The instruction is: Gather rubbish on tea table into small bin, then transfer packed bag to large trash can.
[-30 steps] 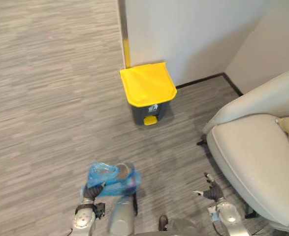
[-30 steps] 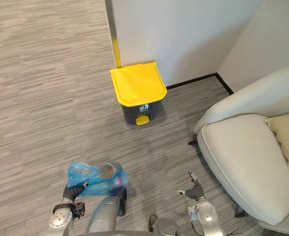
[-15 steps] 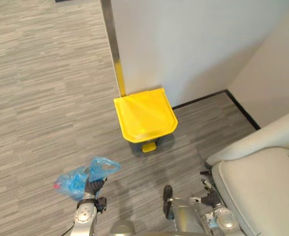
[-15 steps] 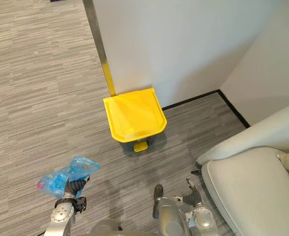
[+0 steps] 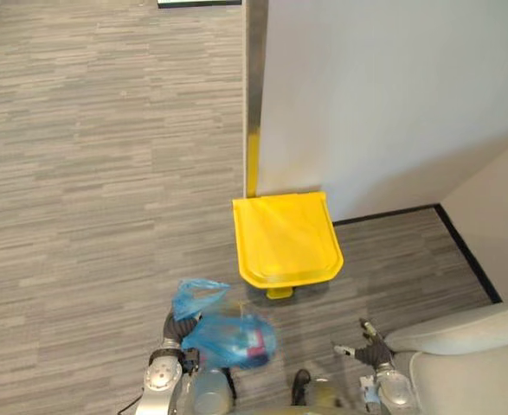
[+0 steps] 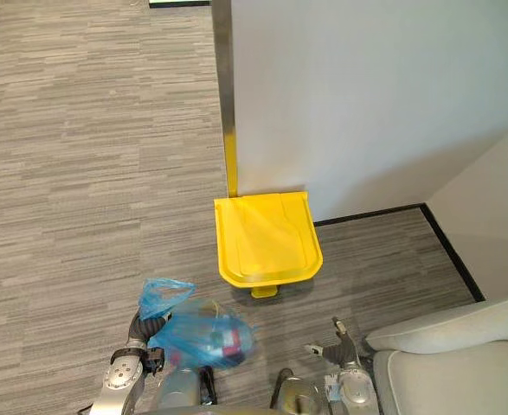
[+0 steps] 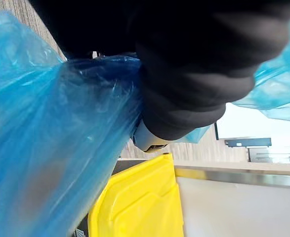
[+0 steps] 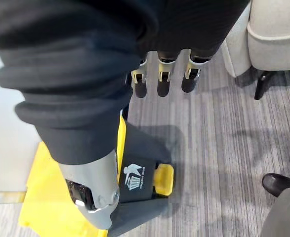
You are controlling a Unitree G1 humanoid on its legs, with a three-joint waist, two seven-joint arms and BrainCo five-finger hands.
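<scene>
- Left hand clenches the neck of the blue rubbish bag, its contents blurred.
- Yellow-lidded pedal bin stands near, lid down, body mostly hidden beneath.
- Right hand hangs slack, empty.

White pictogram label on trash can front, wording illegible

A grey, plank-patterned floor runs up to a white wall edged with black skirting. On it, backed against the wall's corner, stands a dark trash can with its yellow lid closed and a yellow pedal in front. A pale armchair stands nearby.
</scene>
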